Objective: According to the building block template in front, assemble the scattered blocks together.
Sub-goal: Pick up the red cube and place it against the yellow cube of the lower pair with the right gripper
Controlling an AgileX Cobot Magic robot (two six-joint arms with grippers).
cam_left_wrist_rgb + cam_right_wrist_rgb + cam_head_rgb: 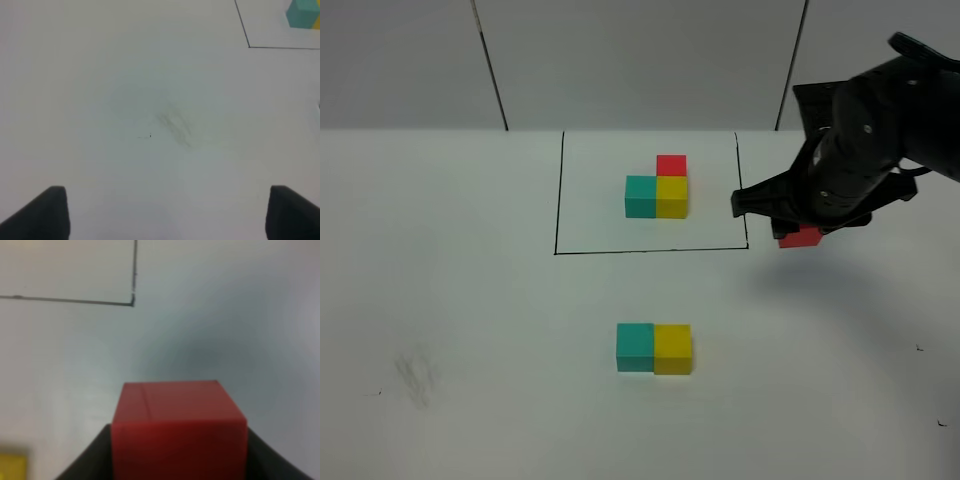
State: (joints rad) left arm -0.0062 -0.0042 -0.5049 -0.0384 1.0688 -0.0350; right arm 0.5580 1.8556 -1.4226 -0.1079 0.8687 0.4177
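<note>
The building block template (658, 188) is an L of teal, yellow and red cubes inside a thin black outline (556, 200) at the table's centre back. Nearer the front, a loose teal cube (634, 347) and a loose yellow cube (673, 349) sit side by side, touching. My right gripper (801, 236) hangs above the table just right of the outline, shut on the loose red cube (179, 432), which fills the right wrist view. My left gripper (167, 212) is open over bare table, its fingertips (45, 212) wide apart; the exterior high view does not show it.
A grey smudge (415, 378) marks the table at the front left, also seen as the smudge (175, 127) under my left gripper. The outline's corner (132, 302) shows beyond the held cube. White wall panels stand behind the table.
</note>
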